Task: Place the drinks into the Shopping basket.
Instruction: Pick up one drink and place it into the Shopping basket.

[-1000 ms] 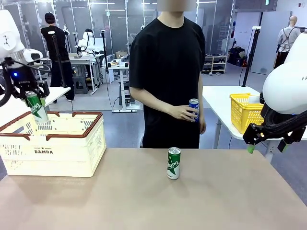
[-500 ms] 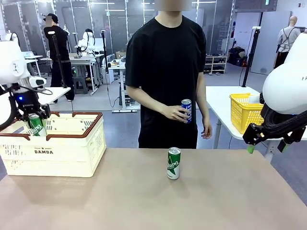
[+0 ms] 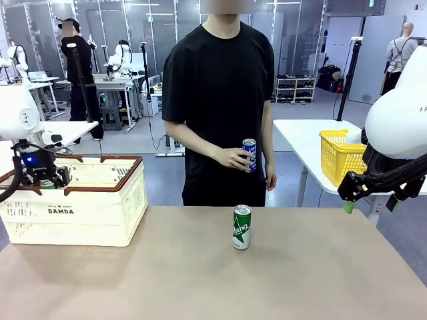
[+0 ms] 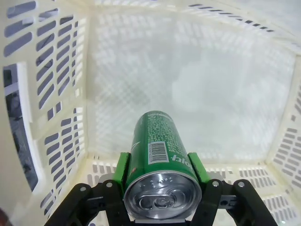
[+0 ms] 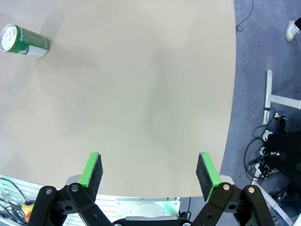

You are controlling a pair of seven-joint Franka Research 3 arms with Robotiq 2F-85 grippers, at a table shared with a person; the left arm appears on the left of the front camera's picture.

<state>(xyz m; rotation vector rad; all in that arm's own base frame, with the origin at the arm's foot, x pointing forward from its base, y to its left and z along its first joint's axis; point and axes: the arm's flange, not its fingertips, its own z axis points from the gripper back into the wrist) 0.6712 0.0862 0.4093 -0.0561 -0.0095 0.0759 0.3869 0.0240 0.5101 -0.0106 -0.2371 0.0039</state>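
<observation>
Left gripper (image 3: 41, 177) pinching green can (image 4: 161, 149), now lowered below rim inside Shopping basket (image 3: 100, 215); a second ago above rim. First drink nearly placed, release pending. Right gripper (image 3: 370, 205) spread, idle. Second green can (image 3: 241, 227) upright on surface (image 3: 200, 280). Blue can (image 3: 249, 155) in person's hand (image 3: 233, 158).

Shopping basket (image 3: 80, 220): on the table (image 3: 200, 280), at its left end, against the far edge.
Left gripper (image 3: 39, 176): down inside the Shopping basket, toward its left side.
Held can (image 4: 160, 141): between the left gripper's pads, inside the basket walls, its base toward the basket floor.
Standing can (image 3: 241, 227): upright on the table near the middle, right of the Shopping basket and well apart from it.
Person: behind the table's far edge, about centre.
Person's hand (image 3: 233, 158): at waist height, holding another can (image 3: 249, 154) above and behind the standing can.
Right gripper (image 3: 370, 205): raised at the table's right side, well right of the standing can.
Mesh basket (image 3: 337, 157): on a side table (image 3: 300, 133), behind the right gripper.
</observation>
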